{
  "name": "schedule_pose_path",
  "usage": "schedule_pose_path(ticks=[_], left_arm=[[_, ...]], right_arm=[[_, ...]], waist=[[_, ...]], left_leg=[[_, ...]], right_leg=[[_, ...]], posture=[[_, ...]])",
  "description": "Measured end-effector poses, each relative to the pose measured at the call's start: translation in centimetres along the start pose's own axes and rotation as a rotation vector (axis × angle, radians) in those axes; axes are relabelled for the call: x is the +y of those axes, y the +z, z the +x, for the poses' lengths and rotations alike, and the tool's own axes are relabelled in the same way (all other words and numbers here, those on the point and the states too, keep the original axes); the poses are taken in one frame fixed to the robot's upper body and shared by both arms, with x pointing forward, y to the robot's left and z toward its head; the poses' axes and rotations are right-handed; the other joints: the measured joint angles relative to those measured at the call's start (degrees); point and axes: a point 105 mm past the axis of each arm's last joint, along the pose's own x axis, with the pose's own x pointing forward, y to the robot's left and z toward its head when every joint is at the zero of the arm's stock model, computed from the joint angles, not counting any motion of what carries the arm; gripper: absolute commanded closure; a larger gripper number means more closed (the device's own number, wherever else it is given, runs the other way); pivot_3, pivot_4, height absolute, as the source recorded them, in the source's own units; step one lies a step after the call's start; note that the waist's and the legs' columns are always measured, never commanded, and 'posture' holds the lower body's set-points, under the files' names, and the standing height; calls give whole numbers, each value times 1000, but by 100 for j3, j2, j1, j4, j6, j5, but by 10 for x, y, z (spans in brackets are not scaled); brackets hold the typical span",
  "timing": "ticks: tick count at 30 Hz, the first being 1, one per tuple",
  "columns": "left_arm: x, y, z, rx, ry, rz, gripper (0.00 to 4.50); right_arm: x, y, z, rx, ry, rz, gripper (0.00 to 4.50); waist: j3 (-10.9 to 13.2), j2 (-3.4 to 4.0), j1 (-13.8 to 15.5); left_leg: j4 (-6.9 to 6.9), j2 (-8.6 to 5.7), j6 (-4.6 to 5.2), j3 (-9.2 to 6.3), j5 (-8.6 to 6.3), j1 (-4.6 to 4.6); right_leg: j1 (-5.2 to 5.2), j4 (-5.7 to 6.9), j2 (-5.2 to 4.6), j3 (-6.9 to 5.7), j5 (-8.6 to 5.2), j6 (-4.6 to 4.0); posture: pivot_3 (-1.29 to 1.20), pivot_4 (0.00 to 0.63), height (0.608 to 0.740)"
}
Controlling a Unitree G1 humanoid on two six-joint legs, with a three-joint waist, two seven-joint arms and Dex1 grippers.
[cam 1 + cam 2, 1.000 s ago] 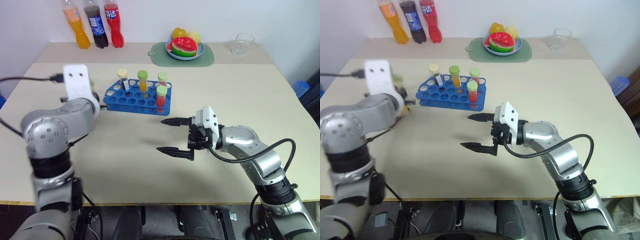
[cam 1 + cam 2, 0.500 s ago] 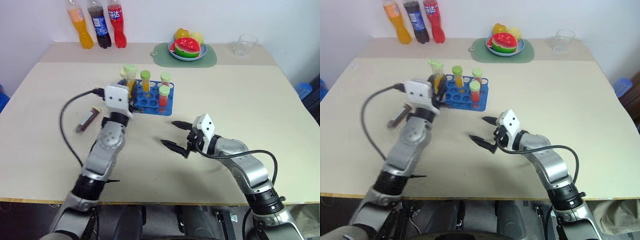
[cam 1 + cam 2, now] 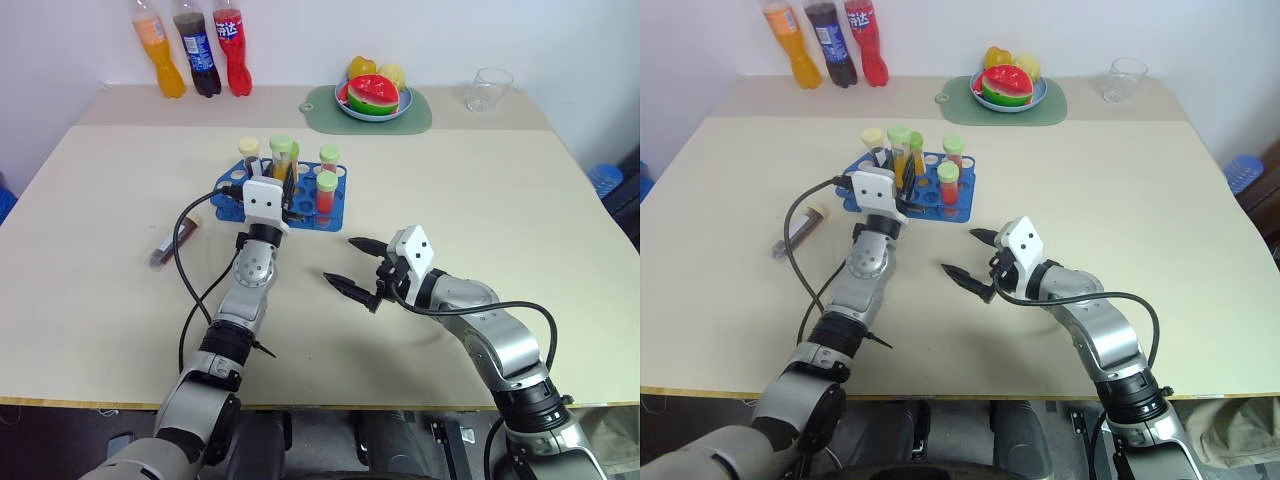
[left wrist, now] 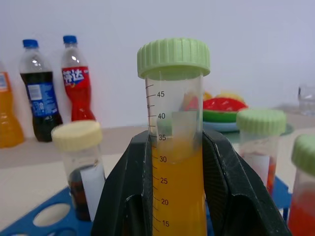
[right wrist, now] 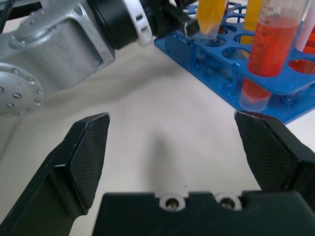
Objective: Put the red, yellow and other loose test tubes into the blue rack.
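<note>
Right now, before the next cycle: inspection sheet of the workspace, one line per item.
Surface: beige table, level, dry as far as visible.
Job's things: blue rack holds several capped tubes upright; yellow tube gripped over the rack's near holes; maroon tube lies loose on the table, left of the rack.
Clutter: three soda bottles, fruit bowl on a green mat, clear glass, all along the far edge.
Grippers: left claw shut on the yellow tube; right claw open, holding nothing, above the table.
Cables: black cable loops off the left wrist, near the maroon tube.
Surroundings: white wall behind; blue object beyond the table's right edge.
</note>
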Motion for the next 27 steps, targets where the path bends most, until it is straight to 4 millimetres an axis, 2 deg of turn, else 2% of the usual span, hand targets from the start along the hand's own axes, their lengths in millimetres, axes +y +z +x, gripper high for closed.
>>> schedule_pose_path(ticks=[11,27], left_arm=[[-2,-5,5,-16,3,-41,3716],[-3,-18,1,-27,27,-32,3716]], right_arm=[[-2,3,0,-7,-6,-6,0],[1,10,2,-33,-7,-14,0]], waist=[[0,0,-3],[0,0,-12]], left_leg=[[1,0,0,0,0,3],[0,0,0,0,0,5]], right_leg=[[0,4,1,-1,0,0],[0,6,2,-1,0,0]], posture=[[0,150,734],[0,150,734]])
